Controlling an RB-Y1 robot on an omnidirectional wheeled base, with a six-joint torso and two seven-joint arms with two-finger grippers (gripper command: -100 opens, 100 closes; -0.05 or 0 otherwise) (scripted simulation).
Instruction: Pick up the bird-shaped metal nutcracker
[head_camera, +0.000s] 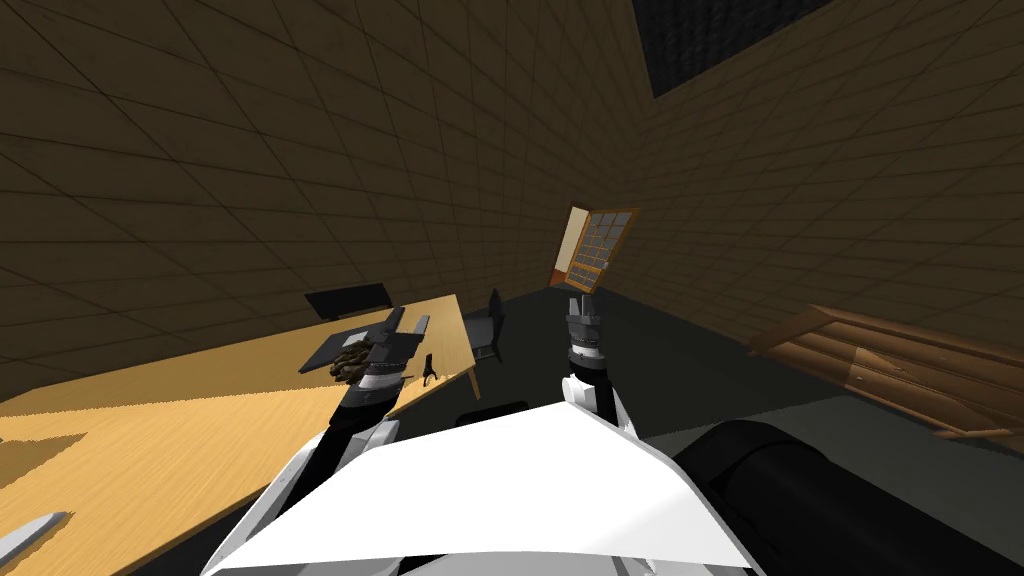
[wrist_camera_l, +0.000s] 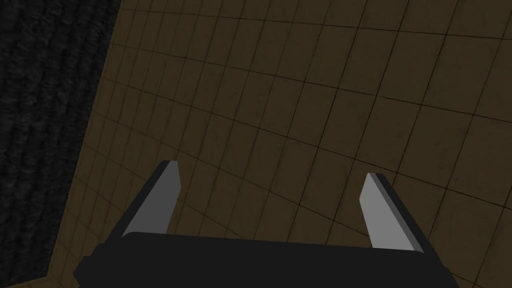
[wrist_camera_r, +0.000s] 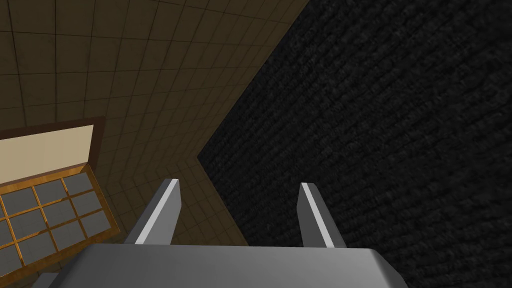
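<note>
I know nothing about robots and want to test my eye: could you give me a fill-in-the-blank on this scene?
The light wooden furniture on the robot's left is a ___. By its far corner stands a dark ___. The left gripper and the right gripper both have their fingers ___.
Missing words: table; chair; open.

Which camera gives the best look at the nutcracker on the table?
The head view: the small dark nutcracker stands on the wooden table, near its edge, by my left claw. The wrist views aim away from the table, over the open left claw and open right claw.
</note>
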